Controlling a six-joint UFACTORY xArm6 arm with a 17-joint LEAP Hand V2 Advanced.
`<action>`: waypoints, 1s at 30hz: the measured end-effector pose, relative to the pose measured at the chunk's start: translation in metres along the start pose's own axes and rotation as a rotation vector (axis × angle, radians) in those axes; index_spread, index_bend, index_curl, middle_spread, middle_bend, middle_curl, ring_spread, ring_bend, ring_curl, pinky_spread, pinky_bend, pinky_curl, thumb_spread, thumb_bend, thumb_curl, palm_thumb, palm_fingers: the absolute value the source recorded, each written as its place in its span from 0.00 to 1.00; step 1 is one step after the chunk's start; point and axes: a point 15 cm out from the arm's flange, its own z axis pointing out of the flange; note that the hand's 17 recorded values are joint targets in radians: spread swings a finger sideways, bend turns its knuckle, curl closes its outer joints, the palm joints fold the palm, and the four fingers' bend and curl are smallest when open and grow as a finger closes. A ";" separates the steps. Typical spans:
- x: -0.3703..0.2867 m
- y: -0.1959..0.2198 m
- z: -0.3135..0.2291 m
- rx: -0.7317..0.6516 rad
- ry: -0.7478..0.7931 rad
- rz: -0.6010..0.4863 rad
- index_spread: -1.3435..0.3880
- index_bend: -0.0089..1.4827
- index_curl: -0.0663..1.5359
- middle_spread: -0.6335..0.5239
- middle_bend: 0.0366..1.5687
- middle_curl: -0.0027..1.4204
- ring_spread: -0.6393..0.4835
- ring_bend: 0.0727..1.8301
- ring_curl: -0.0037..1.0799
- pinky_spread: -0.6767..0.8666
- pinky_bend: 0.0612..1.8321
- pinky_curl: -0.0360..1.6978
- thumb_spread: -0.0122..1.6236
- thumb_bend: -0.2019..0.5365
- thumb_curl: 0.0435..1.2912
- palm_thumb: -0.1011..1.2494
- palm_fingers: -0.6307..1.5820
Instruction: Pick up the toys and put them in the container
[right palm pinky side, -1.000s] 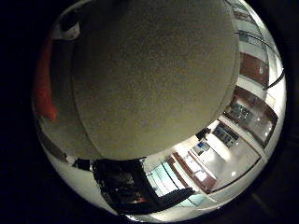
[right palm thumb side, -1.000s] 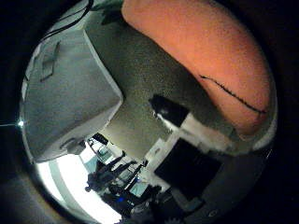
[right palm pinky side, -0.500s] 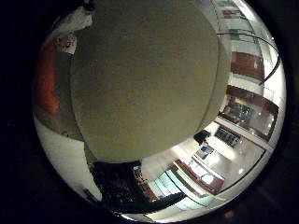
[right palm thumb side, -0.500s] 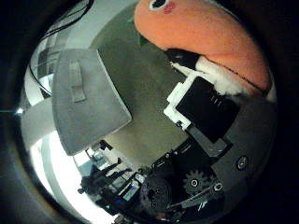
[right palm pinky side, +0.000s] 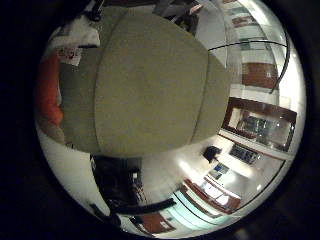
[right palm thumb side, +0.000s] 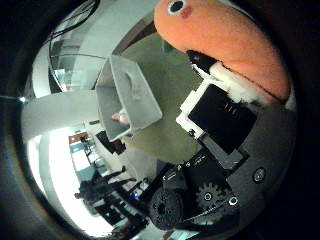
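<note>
A: Where was the toy at that point?

B: The orange plush toy lay right against the hand. Its fingers were curled along the toy's underside, so by my reading it was held, lifted off the bench.

A: And the container?

B: The grey bin stood on the bench, near the toy but apart from it, open side facing the palm. Something pale lay inside; I couldn't tell what.

A: So how should the carry have gone?

B: I'd have kept the curl firm, since plush gives and can slip. Then bring the toy over the bin's opening, clear of the bin's rim, before loosening anything. The bin looked light, so a knock on its wall might have shoved it.

A: Anything else near the bin?

B: Only bare bench that I could make out.
</note>
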 end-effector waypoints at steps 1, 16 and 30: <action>-0.008 0.000 -0.015 0.009 0.004 -0.014 0.63 0.72 0.51 0.44 0.80 0.49 0.40 0.75 0.56 0.31 0.78 0.35 0.34 0.24 0.60 0.84 0.82; -0.145 0.021 -0.115 0.061 0.025 -0.227 0.63 0.73 0.51 0.44 0.81 0.48 0.40 0.75 0.56 0.31 0.76 0.39 0.33 0.24 0.65 0.83 0.82; -0.271 0.044 -0.126 0.070 0.026 -0.350 0.63 0.73 0.52 0.43 0.82 0.48 0.40 0.75 0.56 0.30 0.74 0.41 0.34 0.25 0.68 0.83 0.82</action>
